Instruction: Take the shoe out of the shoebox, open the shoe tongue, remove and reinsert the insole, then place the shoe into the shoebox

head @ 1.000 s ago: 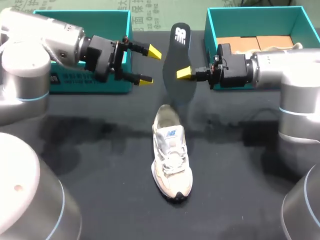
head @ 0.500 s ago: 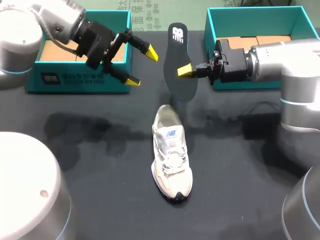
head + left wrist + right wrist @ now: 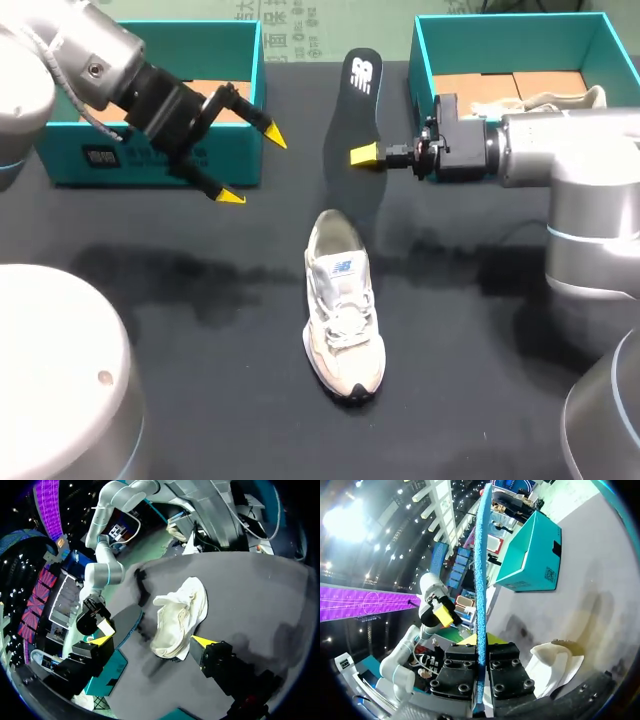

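On black table [image 3: 200,400], white lace-up sneaker [image 3: 343,305] lies heel farthest. Past heel, right gripper [image 3: 366,155] clamped on dark foam insole [image 3: 355,105], held on edge. Left gripper [image 3: 250,166] fingers apart, empty, near teal cardboard shoebox [image 3: 150,165]. Judged step: insole out, reinsertion pending; next needs insole tipped into shoe mouth.

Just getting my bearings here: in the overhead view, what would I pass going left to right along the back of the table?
left teal box → black insole → right teal box. The shoe, nearer the camera, lines up with the insole, so it has no clear place.
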{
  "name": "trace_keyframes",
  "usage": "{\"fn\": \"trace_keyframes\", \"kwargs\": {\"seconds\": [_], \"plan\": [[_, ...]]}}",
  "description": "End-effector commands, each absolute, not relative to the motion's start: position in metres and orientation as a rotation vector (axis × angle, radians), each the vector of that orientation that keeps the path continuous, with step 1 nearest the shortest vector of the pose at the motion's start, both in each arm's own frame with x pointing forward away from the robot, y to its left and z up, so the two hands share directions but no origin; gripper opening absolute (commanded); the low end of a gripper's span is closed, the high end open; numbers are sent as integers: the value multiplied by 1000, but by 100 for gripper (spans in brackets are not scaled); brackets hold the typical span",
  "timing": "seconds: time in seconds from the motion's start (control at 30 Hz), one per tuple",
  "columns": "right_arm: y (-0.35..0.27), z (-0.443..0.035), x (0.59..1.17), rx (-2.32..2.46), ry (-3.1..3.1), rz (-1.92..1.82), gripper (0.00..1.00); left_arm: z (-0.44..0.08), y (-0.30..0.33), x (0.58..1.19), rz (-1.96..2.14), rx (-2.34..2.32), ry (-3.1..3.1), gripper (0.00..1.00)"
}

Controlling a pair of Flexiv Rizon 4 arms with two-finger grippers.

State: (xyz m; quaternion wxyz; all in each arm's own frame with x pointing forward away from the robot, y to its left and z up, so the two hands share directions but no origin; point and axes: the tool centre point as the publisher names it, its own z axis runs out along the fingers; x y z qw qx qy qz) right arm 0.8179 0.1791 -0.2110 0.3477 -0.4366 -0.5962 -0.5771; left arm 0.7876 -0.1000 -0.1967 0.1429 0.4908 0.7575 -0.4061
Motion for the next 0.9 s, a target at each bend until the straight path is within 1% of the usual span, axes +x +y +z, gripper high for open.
{"fn": "trace_keyframes", "kwargs": {"seconds": [0.03,0.2,0.27,0.53,0.7,0.73,0.9], "plan": [[179,-209,813,-1148,-1544,-1506,0,-186,-102,781,-1071,1395,2227,100],[179,-209,813,-1148,-1544,-1506,0,-186,-102,781,-1071,1395,2227,100],[179,-209,813,-1148,-1544,-1506,0,-200,-110,777,-1193,1247,2259,100],[173,-215,813,-1138,-1595,-1582,0,-245,-128,759,-1130,948,2477,100],[173,-217,816,-1117,-1666,-1612,0,-255,-129,749,-1070,732,2640,100],[172,-220,818,-1117,-1660,-1609,0,-255,-127,748,-997,699,2686,100],[172,-220,818,-1117,-1660,-1609,0,-255,-127,748,-997,699,2686,100]]}}
